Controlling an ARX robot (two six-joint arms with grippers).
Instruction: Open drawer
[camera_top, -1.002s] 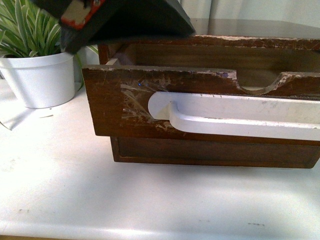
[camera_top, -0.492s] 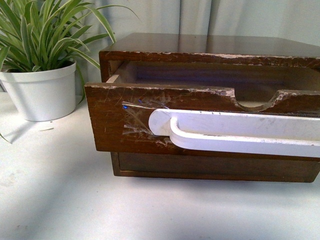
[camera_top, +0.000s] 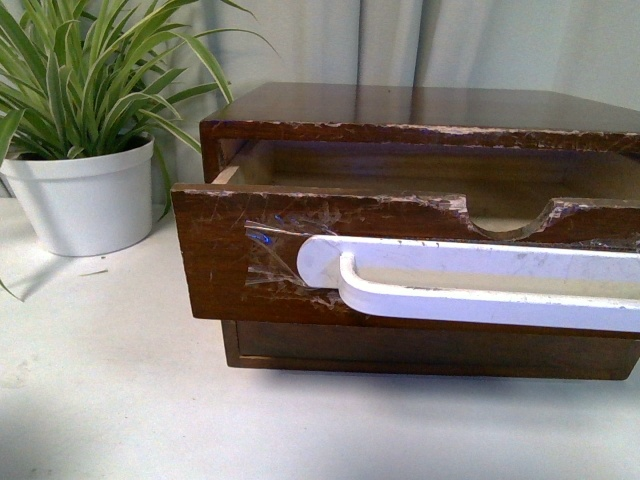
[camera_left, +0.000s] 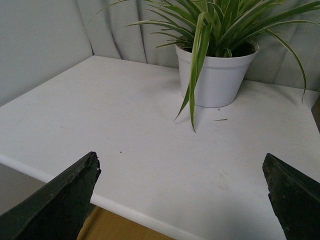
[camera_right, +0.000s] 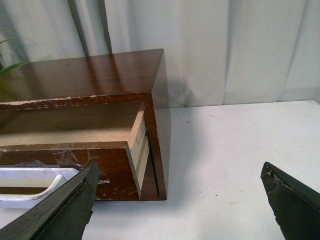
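- A plant (camera_top: 85, 85) with long striped green leaves grows in a white pot (camera_top: 80, 200) at the far left of the white table (camera_top: 120, 400), in front of a pale curtain (camera_top: 480, 45).
- The left wrist view shows the same pot (camera_left: 218, 75) standing well back on the table (camera_left: 100, 125), with the left gripper (camera_left: 182, 192) hanging over bare tabletop near the front edge; its two dark fingers (camera_left: 60, 200) are spread wide with nothing between them.
- Just right of the pot, and apart from it, sits a dark brown wooden cabinet (camera_top: 420, 105).
- The drawer (camera_top: 230, 255) is the upper one and stands pulled partway out of the cabinet, its front well forward of the lower drawer (camera_top: 400, 345), which sits flush and plain-fronted.
- The drawer's top edge is chipped, with a half-round notch (camera_top: 505, 225) cut into it.
- A long white handle (camera_top: 450, 285) runs across the front, fixed at its left end with clear tape (camera_top: 275, 255).
- In the right wrist view the drawer (camera_right: 117, 165) shows its right corner and pale side board standing out from the cabinet (camera_right: 100, 72).
- The right gripper (camera_right: 180, 195) hovers over the table by that corner, its fingers (camera_right: 65, 210) wide apart and holding nothing.
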